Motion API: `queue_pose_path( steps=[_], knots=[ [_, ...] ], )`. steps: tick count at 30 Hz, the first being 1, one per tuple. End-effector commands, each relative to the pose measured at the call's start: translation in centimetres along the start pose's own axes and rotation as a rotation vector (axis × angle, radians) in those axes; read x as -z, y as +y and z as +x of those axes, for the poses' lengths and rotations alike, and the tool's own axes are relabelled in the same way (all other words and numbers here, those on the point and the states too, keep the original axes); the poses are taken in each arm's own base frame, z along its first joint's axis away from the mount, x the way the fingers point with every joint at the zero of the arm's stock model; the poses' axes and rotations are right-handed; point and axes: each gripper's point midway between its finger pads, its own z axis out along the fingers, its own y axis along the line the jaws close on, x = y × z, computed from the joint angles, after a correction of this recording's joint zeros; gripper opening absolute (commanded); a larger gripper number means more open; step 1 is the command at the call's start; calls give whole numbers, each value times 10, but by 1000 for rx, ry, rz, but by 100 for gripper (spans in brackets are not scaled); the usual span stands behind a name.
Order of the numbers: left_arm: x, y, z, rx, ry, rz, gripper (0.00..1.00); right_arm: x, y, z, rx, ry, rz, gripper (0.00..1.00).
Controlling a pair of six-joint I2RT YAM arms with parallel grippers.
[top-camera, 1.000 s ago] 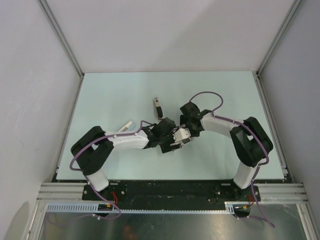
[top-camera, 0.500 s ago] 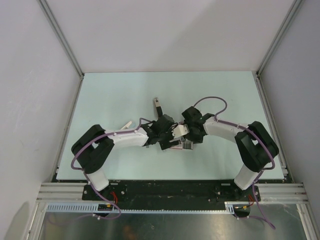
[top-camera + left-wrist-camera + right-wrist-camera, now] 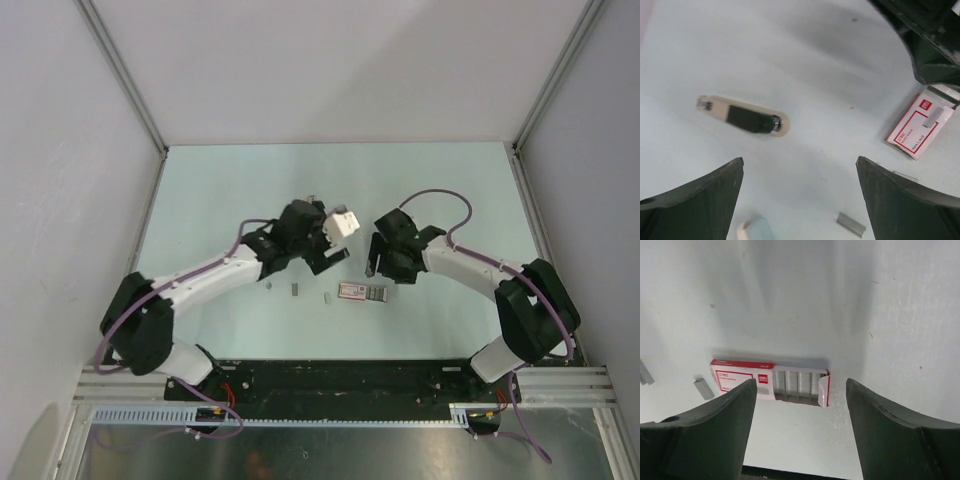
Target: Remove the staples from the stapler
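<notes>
The stapler (image 3: 742,117), a small beige body with a black part, lies on the table ahead of my left gripper (image 3: 800,160), which is open, empty and above the table. Only its tip (image 3: 313,200) shows in the top view, past my left gripper (image 3: 325,252). Short silvery strips of staples (image 3: 850,224) lie loose on the table, also in the top view (image 3: 295,290) and the right wrist view (image 3: 704,388). My right gripper (image 3: 801,385) is open and empty, hovering over the box; in the top view (image 3: 372,262) it is just behind it.
A red-and-white staple box (image 3: 362,291) lies open near the front, with staple strips inside (image 3: 797,384); it also shows in the left wrist view (image 3: 920,125). A pale rounded object (image 3: 752,231) lies near my left finger. Metal frame rails (image 3: 340,380) edge the table.
My two grippers, close together a second ago, have parted. The left arm has risen. The staple box and loose staple strips now lie uncovered on the table.
</notes>
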Motion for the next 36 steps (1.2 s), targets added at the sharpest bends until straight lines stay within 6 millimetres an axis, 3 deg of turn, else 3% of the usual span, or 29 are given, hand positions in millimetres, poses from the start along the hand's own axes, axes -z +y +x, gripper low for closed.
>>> queue_pose_path(
  steps=[1, 4, 7, 9, 11, 14, 19, 23, 24, 29, 36],
  knots=[
    [49, 48, -19, 169, -85, -60, 100, 26, 39, -28, 37, -146, -113, 79],
    [85, 82, 2, 299, -99, -111, 100, 33, 77, -29, 111, -197, -147, 78],
    [126, 111, 27, 395, -122, -202, 100, 26, 114, -15, 186, -203, -155, 73],
    [146, 118, 45, 431, -118, -245, 100, 20, 133, -5, 221, -200, -149, 69],
    [152, 106, 58, 425, -95, -219, 99, 16, 143, 0, 228, -195, -147, 66],
    [146, 77, 65, 426, -74, -113, 97, 25, 144, -4, 214, -228, -139, 65],
    [114, 22, 71, 458, -7, 78, 88, 64, 125, -30, 210, -365, -91, 67],
    [92, -11, 79, 503, 76, 174, 90, 81, 102, -39, 187, -433, -76, 93],
    [88, -16, 82, 525, 95, 192, 90, 83, 97, -41, 175, -441, -90, 94],
    [71, -33, 92, 677, 193, 257, 88, 82, 72, -43, 124, -467, -148, 82],
    [48, -53, 97, 875, 330, 298, 83, 79, 51, -27, 126, -512, -123, 77]
  ],
)
